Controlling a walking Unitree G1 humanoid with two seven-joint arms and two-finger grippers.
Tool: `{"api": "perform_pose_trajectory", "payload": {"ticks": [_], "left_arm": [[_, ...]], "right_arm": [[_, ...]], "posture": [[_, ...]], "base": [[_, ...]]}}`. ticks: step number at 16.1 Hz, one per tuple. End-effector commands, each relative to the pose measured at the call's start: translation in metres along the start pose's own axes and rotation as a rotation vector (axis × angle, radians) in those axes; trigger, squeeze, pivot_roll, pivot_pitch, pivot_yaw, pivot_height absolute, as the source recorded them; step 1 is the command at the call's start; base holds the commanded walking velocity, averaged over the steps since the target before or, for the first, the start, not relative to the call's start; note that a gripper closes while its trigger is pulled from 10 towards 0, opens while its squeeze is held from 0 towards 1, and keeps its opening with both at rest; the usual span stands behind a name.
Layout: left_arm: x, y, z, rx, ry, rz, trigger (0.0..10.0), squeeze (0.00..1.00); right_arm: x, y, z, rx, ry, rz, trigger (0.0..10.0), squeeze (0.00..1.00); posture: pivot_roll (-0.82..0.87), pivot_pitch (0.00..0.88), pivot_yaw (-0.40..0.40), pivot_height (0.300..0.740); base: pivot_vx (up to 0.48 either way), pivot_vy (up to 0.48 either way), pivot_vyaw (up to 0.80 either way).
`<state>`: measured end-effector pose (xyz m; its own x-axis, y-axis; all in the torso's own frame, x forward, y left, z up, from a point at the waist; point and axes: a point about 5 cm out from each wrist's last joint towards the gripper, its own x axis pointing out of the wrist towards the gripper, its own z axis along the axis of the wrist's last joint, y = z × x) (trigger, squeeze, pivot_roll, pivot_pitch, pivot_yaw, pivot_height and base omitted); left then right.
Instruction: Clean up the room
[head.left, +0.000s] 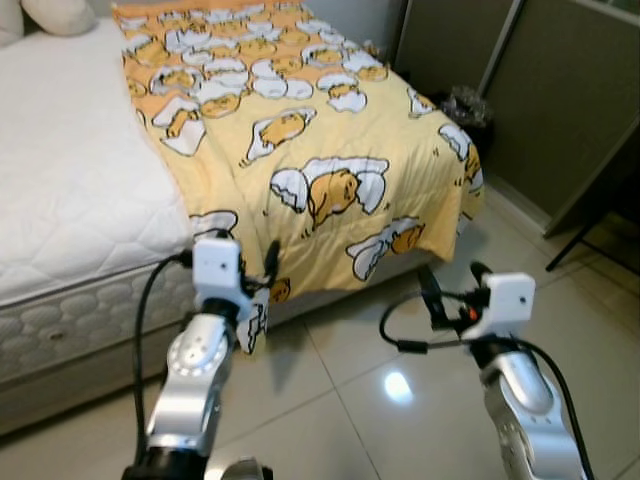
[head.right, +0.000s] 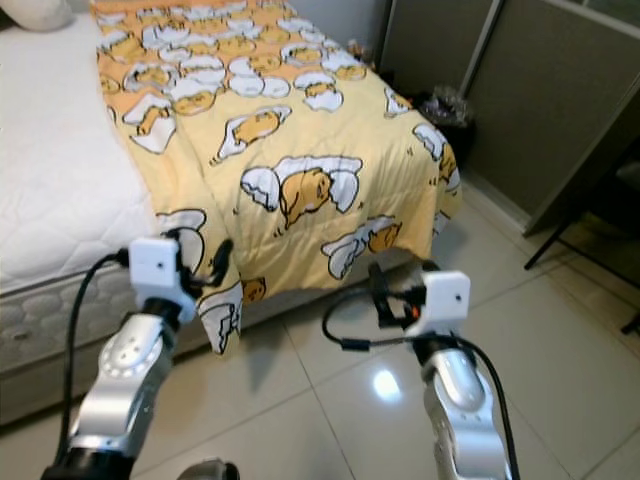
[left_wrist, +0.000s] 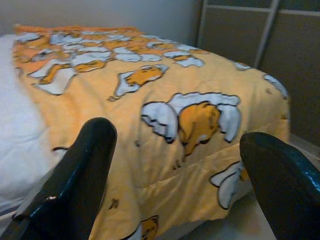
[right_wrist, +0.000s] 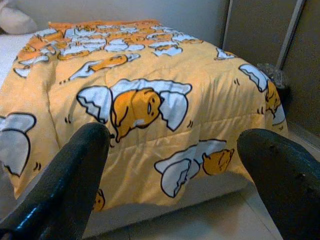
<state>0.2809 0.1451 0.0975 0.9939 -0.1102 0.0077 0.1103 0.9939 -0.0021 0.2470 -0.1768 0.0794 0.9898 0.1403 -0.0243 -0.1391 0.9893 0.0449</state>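
A bed (head.left: 70, 190) with a white quilted mattress stands on a floor of glossy pale tiles (head.left: 340, 400), where a ceiling light shows as a bright spot. A white pillow (head.left: 60, 14) lies at the bed's far corner. Beyond the bed's foot, grey-brown sliding panels (head.left: 560, 90) with pale frames line the wall, and a small dark bin (head.left: 468, 108) sits at their base.

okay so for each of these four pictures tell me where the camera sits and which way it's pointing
Left eye, right eye: head cameras looking forward and down at the bed's foot, yellow blanket, white mattress, tiled floor; both silver arms show, left pincer and right pincer open.
Left wrist: along its black fingers at the blanket.
Right wrist: along its fingers, same blanket.
Shared: the blanket.
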Motion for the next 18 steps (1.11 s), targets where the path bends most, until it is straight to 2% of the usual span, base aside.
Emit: {"api": "perform_pose_trajectory", "payload": {"ticks": [1,6,12,14,18], "left_arm": [[0.008,0.001,0.010,-0.008,-0.022,0.025,10.0,0.00],[0.016,0.003,0.014,-0.020,-0.012,0.058,10.0,0.00],[0.018,0.009,0.012,-0.030,0.004,0.090,10.0,0.00],[0.020,0.008,0.014,-0.072,-0.010,0.089,10.0,0.00],[0.024,0.002,0.014,-0.052,0.000,0.057,10.0,0.00]], "right_arm": [[0.005,-0.002,0.007,-0.014,-0.021,-0.006,10.0,0.00],[0.022,-0.004,0.023,-0.036,-0.076,-0.033,10.0,0.00],[0.020,0.003,0.014,-0.020,-0.040,-0.003,10.0,0.00],[0.020,0.005,0.012,-0.018,-0.033,0.011,10.0,0.00],[0.018,0.004,0.004,-0.015,0.015,-0.007,10.0,0.00]], "posture": [[-0.05,0.000,-0.019,0.740],[-0.05,0.000,-0.002,0.740],[-0.04,0.000,-0.010,0.740],[-0.04,0.000,-0.009,0.740],[-0.04,0.000,-0.005,0.740]], "base": [[0.454,0.000,0.45],[0.461,0.000,0.45],[0.469,0.000,0.43],[0.472,0.000,0.43],[0.466,0.000,0.32]]}}
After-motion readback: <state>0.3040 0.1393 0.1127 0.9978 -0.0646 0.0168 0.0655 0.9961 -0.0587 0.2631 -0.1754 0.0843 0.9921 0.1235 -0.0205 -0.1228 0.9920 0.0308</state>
